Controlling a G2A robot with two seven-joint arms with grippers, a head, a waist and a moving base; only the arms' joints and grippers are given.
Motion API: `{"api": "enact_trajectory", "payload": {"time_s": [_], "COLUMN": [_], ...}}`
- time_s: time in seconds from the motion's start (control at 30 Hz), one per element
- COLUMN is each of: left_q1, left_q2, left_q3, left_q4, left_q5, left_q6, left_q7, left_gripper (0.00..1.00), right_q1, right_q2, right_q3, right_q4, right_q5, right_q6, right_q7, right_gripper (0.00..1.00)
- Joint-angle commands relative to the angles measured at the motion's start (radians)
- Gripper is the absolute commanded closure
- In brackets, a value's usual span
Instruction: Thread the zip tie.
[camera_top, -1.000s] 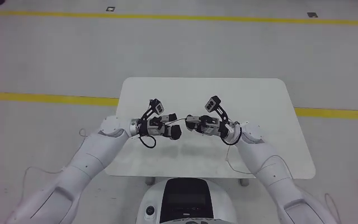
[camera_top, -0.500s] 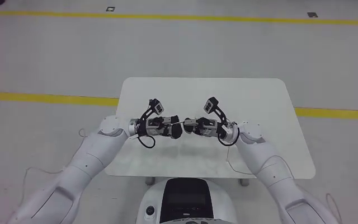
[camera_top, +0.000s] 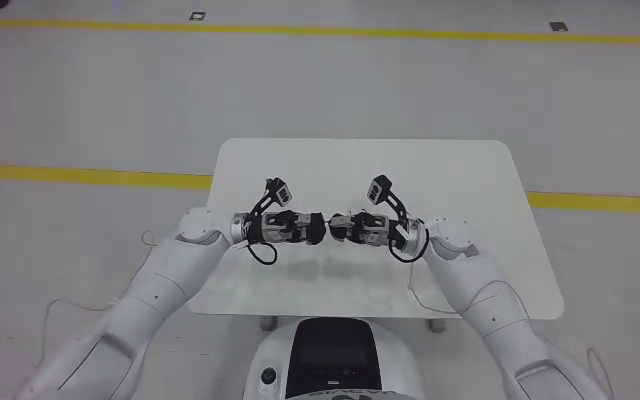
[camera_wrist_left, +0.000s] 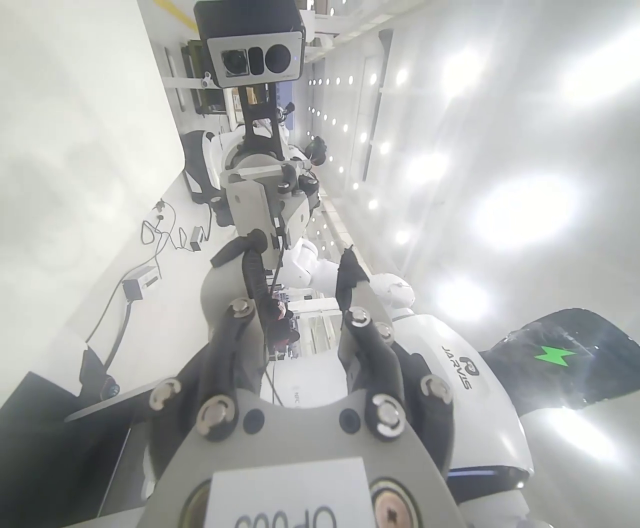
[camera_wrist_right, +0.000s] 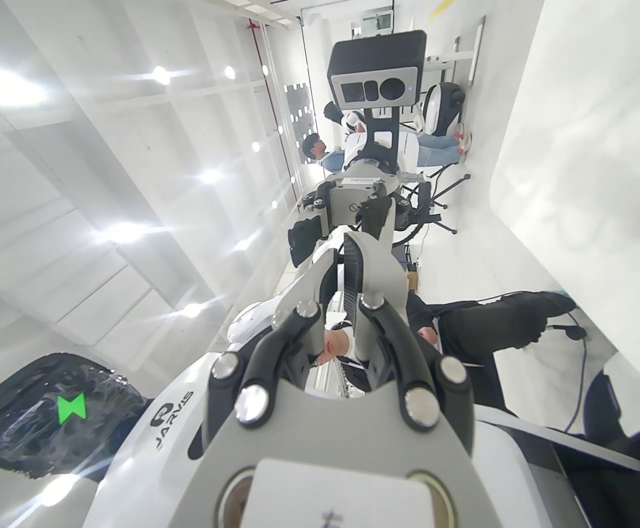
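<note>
1. Both grippers have closed in since the earlier frame. The left gripper (camera_top: 313, 229) and right gripper (camera_top: 336, 228) now meet tip to tip at frame centre, above the table (camera_top: 450, 170).
2. Note that the left fingers (camera_wrist_left: 248, 270) stand apart. The right gripper is narrow, apparently pinching the zip tie (camera_wrist_left: 274, 265), a thin dark strand between the left fingers.
3. Treat this as alignment; threading looks unfinished.

There is one white table (camera_top: 470, 180), and over it two grippers: the left gripper (camera_top: 316, 229) and the right gripper (camera_top: 334, 227). The wrist cameras also number two, the left wrist camera (camera_top: 281, 189) and the right wrist camera (camera_top: 380, 187). The floor bears two yellow lines, the far line (camera_top: 300, 30) and the near line (camera_top: 100, 177), and two small dark squares, one square (camera_top: 198, 16) and another square (camera_top: 558, 26).
</note>
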Motion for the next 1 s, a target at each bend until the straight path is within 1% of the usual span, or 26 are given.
{"api": "enact_trajectory", "payload": {"time_s": [0.0, 0.27, 0.33, 0.5, 0.57, 0.97], "left_q1": [-0.001, -0.002, -0.002, -0.002, -0.002, -0.002], "left_q2": [-0.001, -0.004, -0.005, -0.007, -0.008, -0.013], "left_q3": [0.0, -0.007, -0.008, -0.01, -0.01, -0.013], "left_q4": [0.002, 0.011, 0.012, 0.013, 0.013, 0.017], "left_q5": [0.003, 0.015, 0.017, 0.022, 0.025, 0.029], "left_q6": [0.001, 0.004, 0.004, 0.008, 0.01, 0.02], "left_q7": [0.0, 0.007, 0.007, 0.007, 0.008, 0.001], "left_gripper": [0.78, 0.79, 0.83, 0.89, 0.9, 0.91], "right_q1": [-0.001, 0.003, 0.005, 0.009, 0.01, 0.013], "right_q2": [0.002, 0.006, 0.006, 0.008, 0.009, 0.009], "right_q3": [0.0, -0.008, -0.01, -0.018, -0.019, -0.034], "right_q4": [-0.002, -0.005, -0.005, -0.005, -0.005, -0.005], "right_q5": [-0.006, -0.01, -0.012, -0.016, -0.015, 0.008], "right_q6": [0.002, -0.003, -0.002, -0.004, -0.006, -0.017], "right_q7": [-0.004, 0.008, 0.011, 0.015, 0.014, 0.017], "right_gripper": [1.0, 1.0, 1.0, 1.0, 1.0, 1.0]}}
